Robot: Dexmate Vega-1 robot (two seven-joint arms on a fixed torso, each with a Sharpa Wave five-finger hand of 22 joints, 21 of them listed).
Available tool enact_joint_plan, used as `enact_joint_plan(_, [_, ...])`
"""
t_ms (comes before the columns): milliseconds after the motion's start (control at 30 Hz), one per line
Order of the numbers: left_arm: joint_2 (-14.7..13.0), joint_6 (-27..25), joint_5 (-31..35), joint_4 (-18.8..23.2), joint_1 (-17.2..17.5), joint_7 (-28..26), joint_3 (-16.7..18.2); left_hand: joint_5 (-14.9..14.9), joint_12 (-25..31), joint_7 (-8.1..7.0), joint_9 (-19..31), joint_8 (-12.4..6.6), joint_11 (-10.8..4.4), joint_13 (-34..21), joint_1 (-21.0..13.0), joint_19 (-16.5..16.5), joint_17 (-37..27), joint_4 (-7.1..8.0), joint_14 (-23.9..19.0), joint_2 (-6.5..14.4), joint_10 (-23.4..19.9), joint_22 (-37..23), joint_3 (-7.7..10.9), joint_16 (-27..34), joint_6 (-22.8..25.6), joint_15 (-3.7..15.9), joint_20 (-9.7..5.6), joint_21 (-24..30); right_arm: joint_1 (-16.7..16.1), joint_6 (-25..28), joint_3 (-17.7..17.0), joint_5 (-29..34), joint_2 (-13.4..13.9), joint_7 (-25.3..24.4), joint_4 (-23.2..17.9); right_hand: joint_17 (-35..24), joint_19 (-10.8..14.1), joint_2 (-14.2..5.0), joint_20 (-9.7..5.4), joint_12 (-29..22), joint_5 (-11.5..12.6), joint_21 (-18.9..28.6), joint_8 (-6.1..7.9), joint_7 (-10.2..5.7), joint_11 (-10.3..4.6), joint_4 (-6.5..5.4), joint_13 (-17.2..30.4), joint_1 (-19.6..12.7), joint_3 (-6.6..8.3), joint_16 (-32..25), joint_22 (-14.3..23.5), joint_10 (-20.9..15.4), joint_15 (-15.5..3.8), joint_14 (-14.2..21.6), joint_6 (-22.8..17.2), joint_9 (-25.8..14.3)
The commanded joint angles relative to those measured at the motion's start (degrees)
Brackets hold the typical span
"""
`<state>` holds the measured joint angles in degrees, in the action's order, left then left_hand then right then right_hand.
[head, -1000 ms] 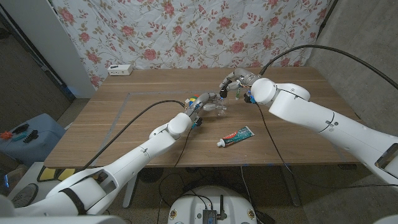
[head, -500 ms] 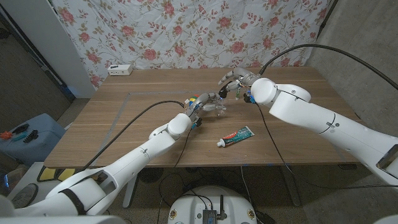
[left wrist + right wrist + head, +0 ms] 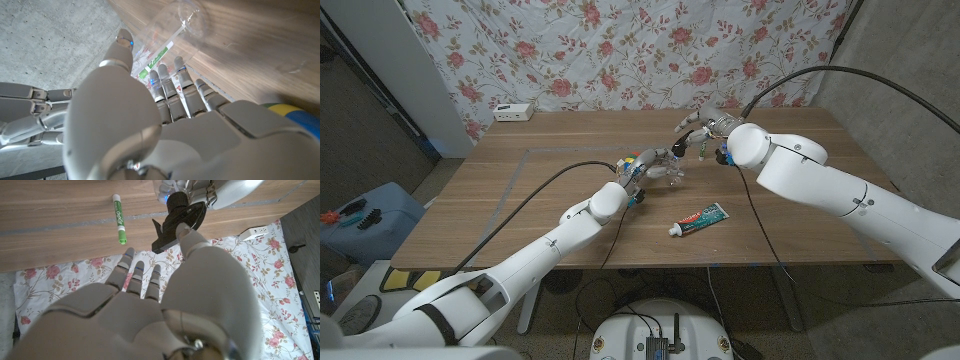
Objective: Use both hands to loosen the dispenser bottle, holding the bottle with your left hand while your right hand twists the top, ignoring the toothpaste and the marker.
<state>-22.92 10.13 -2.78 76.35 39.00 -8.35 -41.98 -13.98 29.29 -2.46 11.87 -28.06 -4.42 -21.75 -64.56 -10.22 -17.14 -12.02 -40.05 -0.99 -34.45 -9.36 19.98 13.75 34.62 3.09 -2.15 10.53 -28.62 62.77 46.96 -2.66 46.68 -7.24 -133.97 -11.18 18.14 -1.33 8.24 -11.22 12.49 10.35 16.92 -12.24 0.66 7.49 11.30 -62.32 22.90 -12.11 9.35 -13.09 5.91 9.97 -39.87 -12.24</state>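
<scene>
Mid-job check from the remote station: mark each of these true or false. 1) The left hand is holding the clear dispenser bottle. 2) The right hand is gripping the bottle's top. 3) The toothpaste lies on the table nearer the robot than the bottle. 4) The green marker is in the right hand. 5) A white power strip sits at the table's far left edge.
1) True: the left hand holds the clear dispenser bottle.
2) False: the right hand hangs open, apart from the bottle's top.
3) True: the toothpaste lies on the near side.
4) False: the green marker lies on the table.
5) True: the power strip sits there.
</scene>
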Motion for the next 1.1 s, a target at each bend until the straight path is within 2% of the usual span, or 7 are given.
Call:
enact_joint_plan(33, [-0.01, 0.09, 0.12, -0.35, -0.25, 0.14, 0.11, -0.23, 0.18, -1.29, 0.31, -0.34, -3.49, -8.08, 3.26, 0.0, -0.26, 2.99, -1.35, 6.83, -4.63, 0.0, 3.28, 0.11, 3.66, 6.34, -2.1, -0.13, -0.94, 3.22, -1.55, -1.09, 0.36, -2.48, -2.91, -0.2, 0.21, 0.59, 0.8, -0.04, -0.63, 0.36, -0.98, 0.62, 1.17, -0.95, 0.11, 3.37, -1.31, 0.12, 0.19, -0.41, 0.82, 0.29, 1.57, -0.15])
enact_joint_plan(133, [0.01, 0.54, 0.06, -0.64, -0.31, 0.25, 0.12, -0.23, 0.16, -1.27, 0.31, -0.37, -3.59, -8.05, 3.23, 0.02, -0.27, 2.97, -1.33, 6.85, -4.68, 0.0, 3.29, 0.11, 3.77, 6.34, -2.1, -0.14, -0.77, 3.82, -1.49, -1.37, 0.39, -2.86, -3.25, -0.24, 0.26, 0.61, 0.98, -0.09, -0.98, 0.37, -1.61, 1.74, 1.33, -1.61, 0.12, 5.23, -1.97, 0.1, 0.2, -0.47, 0.87, 0.35, 2.77, -0.24])
enact_joint_plan(200, [0.04, 0.21, 0.14, -0.51, -0.26, 0.03, 0.15, -0.23, 0.15, -1.32, 0.31, -0.39, -3.61, -8.06, 3.23, 0.0, -0.25, 2.97, -1.36, 6.84, -4.67, 0.0, 3.31, 0.1, 3.81, 6.3, -2.12, -0.13, -0.72, 3.9, -1.52, -1.66, 0.51, -2.99, -3.41, -0.23, 0.25, 0.82, 1.09, -0.11, -1.32, 0.36, -1.95, 3.03, 2.26, -2.04, 0.13, 6.72, -2.57, 0.12, 0.2, -0.47, 0.96, 0.36, 3.28, -0.29])
enact_joint_plan(300, [0.12, 0.36, 0.07, -0.69, -0.26, 0.03, 0.16, -0.24, 0.1, -1.28, 0.32, -0.36, -3.67, -8.03, 3.26, 0.0, -0.18, 2.97, -1.39, 6.83, -4.68, 0.0, 3.37, 0.04, 3.77, 6.31, -2.13, -0.13, -1.18, 3.79, -2.07, -2.23, 0.49, -3.55, -3.56, -0.29, 0.29, 0.71, 1.08, -0.14, -1.73, 0.36, -2.52, 5.22, 2.65, -2.91, 0.14, 9.07, -3.37, 0.11, 0.21, -0.49, 1.03, 0.37, 4.29, -0.37])
enact_joint_plan(500, [0.23, -0.22, 0.08, -0.49, -0.13, -0.29, 0.19, -0.2, 0.02, -1.31, 0.32, -0.37, -3.69, -8.03, 3.23, -0.02, -0.28, 2.94, -1.4, 6.82, -4.63, 0.0, 3.31, 0.12, 3.87, 6.36, -2.14, -0.13, -2.11, 3.79, -2.75, -2.9, 0.2, -5.08, -3.69, -0.39, 0.47, 0.53, 1.18, -0.17, -2.13, 0.41, -3.1, 7.76, 3.73, -4.48, 0.16, 13.15, -4.76, 0.0, 0.23, -0.45, 1.6, 0.64, 5.2, -0.53])
enact_joint_plan(700, [0.35, -0.12, 0.12, -0.74, -0.26, -0.38, 0.14, -0.21, 0.03, -1.32, 0.32, -0.35, -3.66, -8.06, 3.27, 0.02, -0.2, 2.97, -1.35, 6.83, -4.76, 0.0, 3.4, 0.01, 3.86, 6.36, -2.12, -0.14, -2.58, 4.84, -2.33, -2.63, -0.64, -7.18, -3.52, -0.5, 1.5, 0.36, 1.67, -0.5, -2.18, 0.66, -2.83, 10.75, 4.66, -6.75, 0.2, 19.02, -6.74, -0.21, 0.25, -1.32, 2.36, 1.32, 3.85, -0.75])
enact_joint_plan(1100, [0.76, -0.25, 0.18, -1.28, -0.75, -0.37, -0.09, -0.19, -0.05, -1.31, 0.32, -0.28, -3.57, -8.11, 3.33, 0.0, -0.2, 2.98, -1.47, 6.84, -4.77, 0.0, 3.43, 0.04, 3.77, 6.36, -2.12, -0.14, -1.0, 9.83, 0.38, -2.01, -2.41, -10.29, -3.25, -0.56, 2.76, 1.84, 2.37, -0.82, -2.24, 0.75, -2.2, 12.27, 6.15, -9.25, 0.2, 26.5, -9.75, -0.48, 0.27, -2.91, 3.07, 2.59, 0.97, -0.81])
